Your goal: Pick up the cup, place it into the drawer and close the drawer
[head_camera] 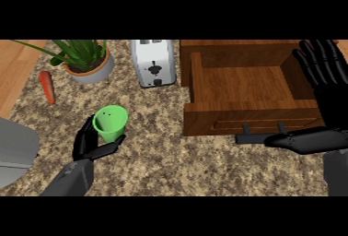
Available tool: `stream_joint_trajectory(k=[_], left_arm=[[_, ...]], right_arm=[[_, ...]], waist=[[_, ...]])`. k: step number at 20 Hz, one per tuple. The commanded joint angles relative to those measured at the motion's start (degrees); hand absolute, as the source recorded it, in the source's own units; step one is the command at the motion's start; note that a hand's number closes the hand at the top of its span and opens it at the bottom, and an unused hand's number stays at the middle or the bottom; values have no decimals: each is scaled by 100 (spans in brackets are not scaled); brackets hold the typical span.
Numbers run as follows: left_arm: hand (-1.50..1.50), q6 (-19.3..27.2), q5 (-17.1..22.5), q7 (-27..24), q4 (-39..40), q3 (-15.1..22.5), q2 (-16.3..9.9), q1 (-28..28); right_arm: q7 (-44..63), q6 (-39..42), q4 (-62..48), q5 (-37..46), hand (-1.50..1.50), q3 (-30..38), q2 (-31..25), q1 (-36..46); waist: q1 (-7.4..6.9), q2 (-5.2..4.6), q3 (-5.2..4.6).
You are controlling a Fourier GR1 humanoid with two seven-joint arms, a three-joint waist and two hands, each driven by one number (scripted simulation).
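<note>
The left hand (92, 140) is curling its fingers and thumb around the green cup (111, 121), holding it upright over the speckled tabletop (170, 161), well to the left of the wooden drawer (245, 87). The drawer is standing pulled open. The right hand (325, 69) is resting by the drawer's right wall with fingers straight and spread. A toaster (153, 62), a potted plant (85, 60) and a carrot (48, 86) are sitting farther back.

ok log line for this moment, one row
left hand: curled round green cup on counter | right hand: open beside drawer | drawer: open, nothing inside | cup: not yet in drawer
</note>
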State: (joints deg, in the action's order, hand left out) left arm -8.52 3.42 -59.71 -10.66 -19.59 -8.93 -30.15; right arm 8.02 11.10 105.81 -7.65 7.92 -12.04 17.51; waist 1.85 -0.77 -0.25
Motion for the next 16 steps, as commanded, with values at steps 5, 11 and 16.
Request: stream_joint_trajectory(k=[5,11,16], left_arm=[[150,1376,27,-1008,-388,-234,110,-174],[150,385,146,-1048,-546,-262,43,-252],[150,-155,124,-839,-776,-88,193,-425]], right_arm=[[-5,-190,120,224,-150,-186,181,-33],[143,-5,107,-76,-150,105,-59,-62],[-238,121,72,-51,-150,49,31,-352]], waist=[[-18,12,3],[-70,40,12],[-68,52,16]])
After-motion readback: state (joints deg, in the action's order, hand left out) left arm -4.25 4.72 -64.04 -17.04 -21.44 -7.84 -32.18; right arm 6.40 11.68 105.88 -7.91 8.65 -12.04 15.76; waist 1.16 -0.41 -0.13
